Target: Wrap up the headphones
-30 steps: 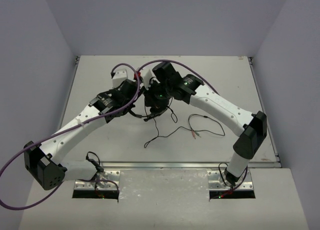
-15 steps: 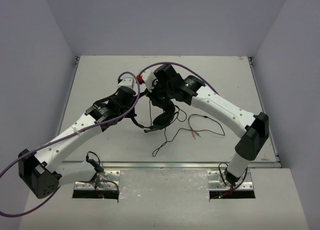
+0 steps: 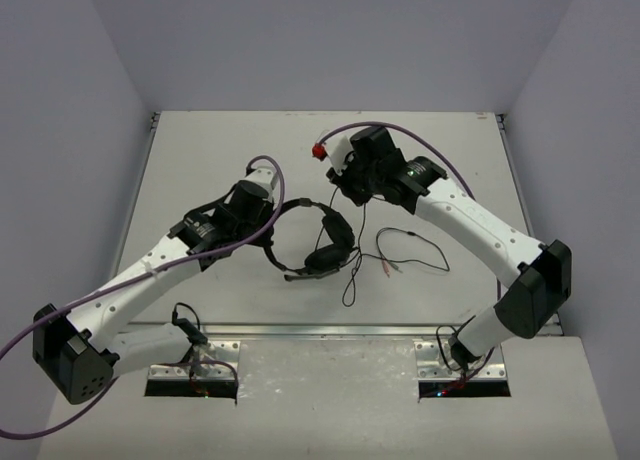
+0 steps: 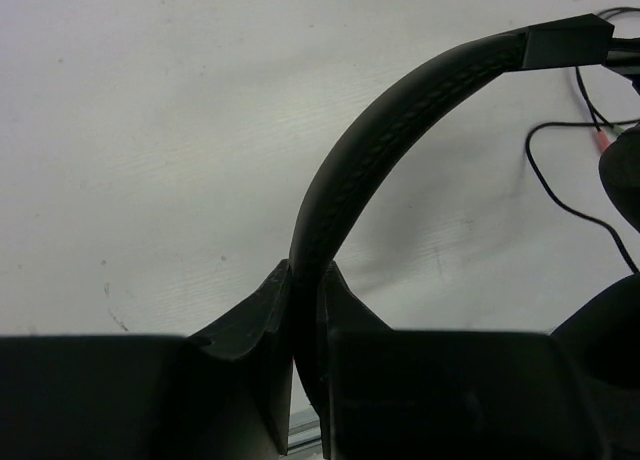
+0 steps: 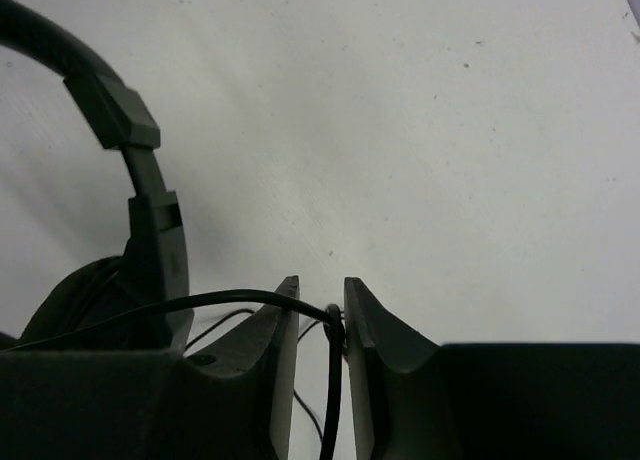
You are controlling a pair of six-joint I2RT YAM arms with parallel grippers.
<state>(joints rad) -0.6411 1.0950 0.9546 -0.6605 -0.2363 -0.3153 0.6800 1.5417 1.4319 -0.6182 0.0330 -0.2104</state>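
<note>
Headphones [image 3: 328, 250] clamped by left pincer [image 4: 305, 280]; wrist view shows cable [image 5: 332, 400] in narrowly parted right pincer [image 5: 321, 285].

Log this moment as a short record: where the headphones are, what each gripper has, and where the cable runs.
headphones: mid-table, between the two arms
left gripper: shut on the headband
right gripper: jaws slightly apart, not clamped
cable: runs between the right gripper's jaws
loose end: trails over the table, with the plugs lying right of the headphones
</note>
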